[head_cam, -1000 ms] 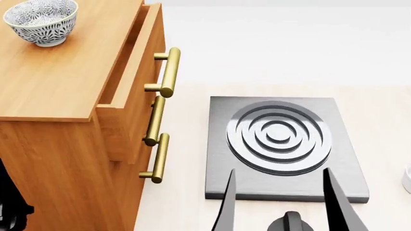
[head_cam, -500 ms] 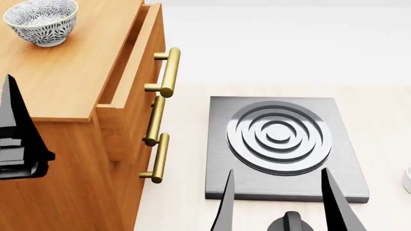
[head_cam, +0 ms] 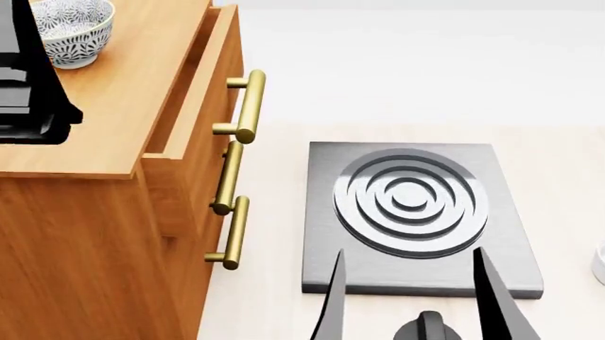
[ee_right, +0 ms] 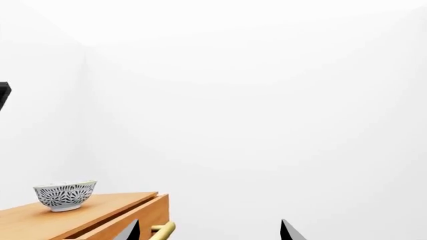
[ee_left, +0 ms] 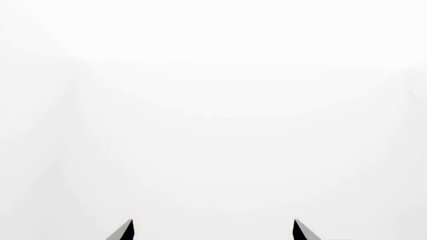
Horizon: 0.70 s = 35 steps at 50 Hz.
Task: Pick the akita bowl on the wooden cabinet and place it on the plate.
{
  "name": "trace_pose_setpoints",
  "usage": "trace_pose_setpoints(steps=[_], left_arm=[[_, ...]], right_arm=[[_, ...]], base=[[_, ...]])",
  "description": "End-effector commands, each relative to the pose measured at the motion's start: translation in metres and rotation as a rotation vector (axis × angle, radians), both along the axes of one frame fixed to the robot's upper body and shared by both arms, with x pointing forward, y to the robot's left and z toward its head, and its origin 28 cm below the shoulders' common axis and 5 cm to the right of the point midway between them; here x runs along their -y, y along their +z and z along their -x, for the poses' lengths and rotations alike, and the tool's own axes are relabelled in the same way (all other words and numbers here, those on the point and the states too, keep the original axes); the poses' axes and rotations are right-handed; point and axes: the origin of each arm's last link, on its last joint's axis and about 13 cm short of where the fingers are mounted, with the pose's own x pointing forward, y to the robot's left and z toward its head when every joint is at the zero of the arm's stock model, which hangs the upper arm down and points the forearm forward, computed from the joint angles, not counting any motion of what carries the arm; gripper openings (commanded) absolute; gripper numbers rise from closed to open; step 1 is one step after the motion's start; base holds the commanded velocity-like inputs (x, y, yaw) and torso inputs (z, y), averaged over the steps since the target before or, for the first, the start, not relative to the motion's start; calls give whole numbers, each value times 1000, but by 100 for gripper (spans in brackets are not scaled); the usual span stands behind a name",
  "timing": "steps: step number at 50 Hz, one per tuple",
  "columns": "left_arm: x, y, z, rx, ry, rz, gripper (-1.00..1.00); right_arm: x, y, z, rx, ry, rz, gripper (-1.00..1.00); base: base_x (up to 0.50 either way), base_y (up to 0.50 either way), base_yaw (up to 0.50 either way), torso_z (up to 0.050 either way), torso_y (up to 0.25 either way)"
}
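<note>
- Landmark for all entries: the wooden cabinet (head_cam: 104, 92), at the left of the head view.
- Left gripper (head_cam: 28, 78): over the last second it has climbed from below the cabinet's front edge to above the top surface. You now have it high above the cabinet top, well short of the akita bowl (head_cam: 71, 32), overlapping the bowl's near side in the head view. There is no contact yet. In the left wrist view only two dark fingertips (ee_left: 127, 231) show, well apart against blank white, so the pincer is spread wide and holds nothing.
- Akita bowl: unmoved, upright on the cabinet top near its back left corner. The right wrist view shows it standing free on the wood.
- Meaning: the reach is under way and the grasp is not yet made. You probably need to carry the left gripper over the rim and bring it down before closing.
- Top drawer (head_cam: 194, 106): stands slightly open at the cabinet's right face, unchanged.
- Stove plate (head_cam: 416, 212): on the counter right of the cabinet.
- Right gripper (head_cam: 416, 297): parked at the stove plate's near edge, fingers apart, empty, as before.
- The plate: not in view.
</note>
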Motion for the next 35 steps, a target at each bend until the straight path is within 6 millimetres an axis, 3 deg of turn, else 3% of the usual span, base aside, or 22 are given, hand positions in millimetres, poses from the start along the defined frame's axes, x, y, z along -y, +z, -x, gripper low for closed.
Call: trace_pose_setpoints(steps=[1,10,23,35], left_arm=[[4,38,-10,-7,-10,-51,100],[4,65,-17,-20,-4,-76,100],[-3,106,-56,-154,-30,-18,100],[-3,136,-87,-269,11,-68,100]], right_arm=[[-1,-1,-1,-4,6,-2,100],[0,0,0,-1,10,-4,100],[0,2,1,5,17,-10,100],[0,2,2,7,19,-12,100]], base=[[0,0,0,0,0],[0,0,0,0,0],[0,0,0,0,0],[0,0,0,0,0]])
